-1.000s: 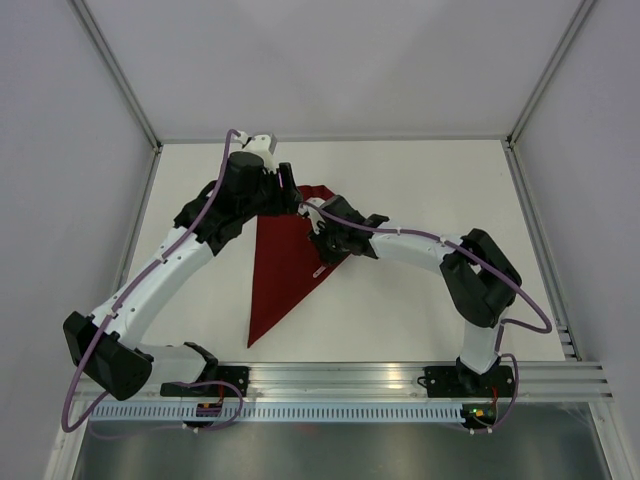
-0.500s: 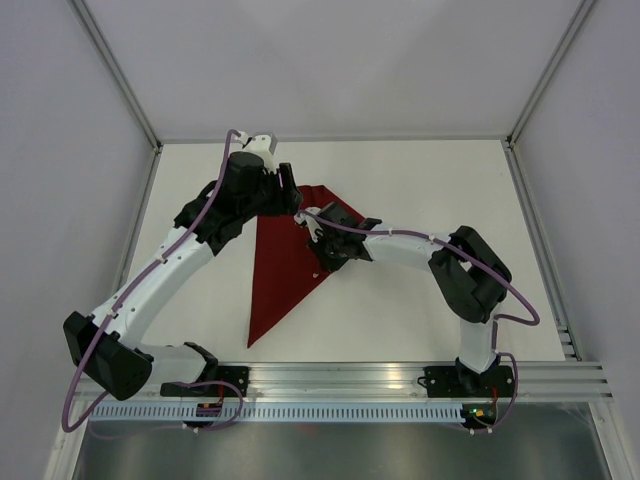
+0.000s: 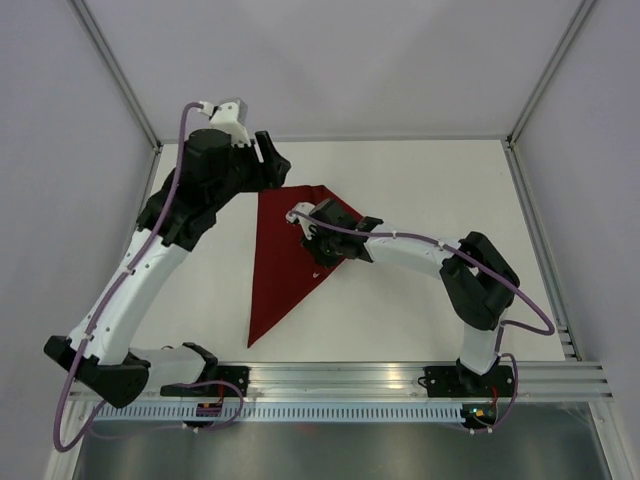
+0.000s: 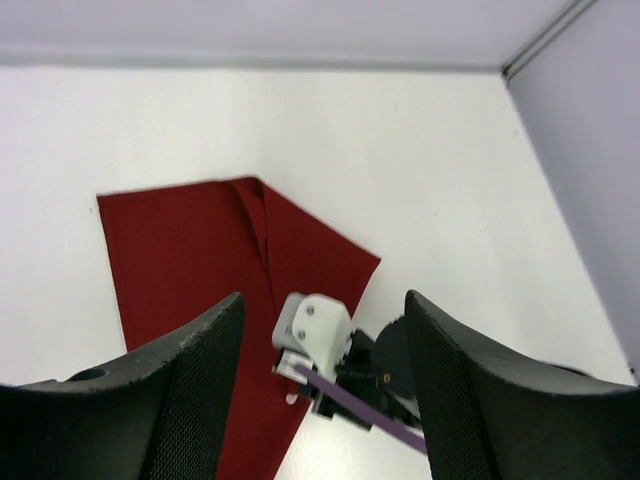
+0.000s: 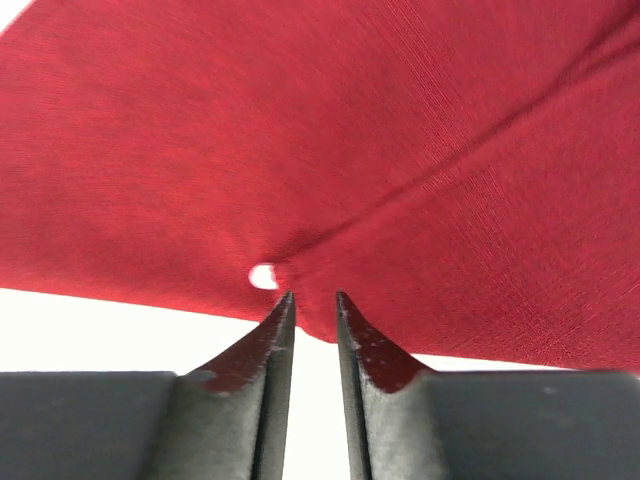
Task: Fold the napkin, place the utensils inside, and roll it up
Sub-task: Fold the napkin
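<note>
Now your left gripper point(image 4: 322, 300) is hanging wide open, empty.
Your right gripper point(image 5: 312, 297) is sitting at the edge of the napkin point(image 3: 275, 270), jaws nearly closed; grip unclear.

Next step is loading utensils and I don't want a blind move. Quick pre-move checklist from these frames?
1. Napkin folded: only partly, one corner of the triangle is folded in and the near corner is still to fold.
2. Left gripper clear of the cloth: ok, jaws open, above the napkin's far left corner.
3. Right gripper hold: cannot tell. The jaws are nearly shut at the cloth's edge, and the fabric puckers at their tips.
4. Utensils ready: not ok, none in any view.
5. Arms apart: ok in the top view.
</note>
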Action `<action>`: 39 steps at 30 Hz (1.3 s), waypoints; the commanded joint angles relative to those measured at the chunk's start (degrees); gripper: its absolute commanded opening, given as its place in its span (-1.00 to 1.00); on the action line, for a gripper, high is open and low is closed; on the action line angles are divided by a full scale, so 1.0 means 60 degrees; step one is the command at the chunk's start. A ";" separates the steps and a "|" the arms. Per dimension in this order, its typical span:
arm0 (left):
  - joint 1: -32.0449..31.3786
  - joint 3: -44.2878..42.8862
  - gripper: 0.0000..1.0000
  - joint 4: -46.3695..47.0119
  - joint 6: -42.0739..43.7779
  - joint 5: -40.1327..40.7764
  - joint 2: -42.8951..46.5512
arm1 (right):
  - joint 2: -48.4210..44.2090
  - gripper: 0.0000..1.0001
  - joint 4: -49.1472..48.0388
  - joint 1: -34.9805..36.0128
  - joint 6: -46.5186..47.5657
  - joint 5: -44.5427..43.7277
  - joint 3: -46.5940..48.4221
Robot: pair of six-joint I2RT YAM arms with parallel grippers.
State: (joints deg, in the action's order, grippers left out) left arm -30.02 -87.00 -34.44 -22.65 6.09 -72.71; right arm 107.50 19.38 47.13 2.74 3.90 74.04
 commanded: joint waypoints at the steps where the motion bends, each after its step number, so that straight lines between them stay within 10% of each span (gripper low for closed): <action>1: 0.0125 -0.0792 0.42 -0.0573 0.0187 0.0215 0.0938 | -0.0924 -0.38 -0.0123 0.0741 0.0640 -0.0518 0.0200; 15: 0.0184 -0.0574 0.47 -0.1292 -0.0033 0.0963 0.2317 | -0.0648 0.08 -0.1866 0.5120 0.2603 -0.1792 -0.0343; 39: 0.0184 -0.0002 0.47 -0.1336 -0.0106 0.1270 0.2611 | 0.1462 0.26 -0.3800 0.6646 0.4098 -0.3447 0.0038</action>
State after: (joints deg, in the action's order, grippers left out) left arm -29.21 -87.22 -41.95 -22.68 13.26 -57.01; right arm 115.09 0.47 86.70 25.39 -13.04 71.99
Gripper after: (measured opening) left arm 0.736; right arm 0.630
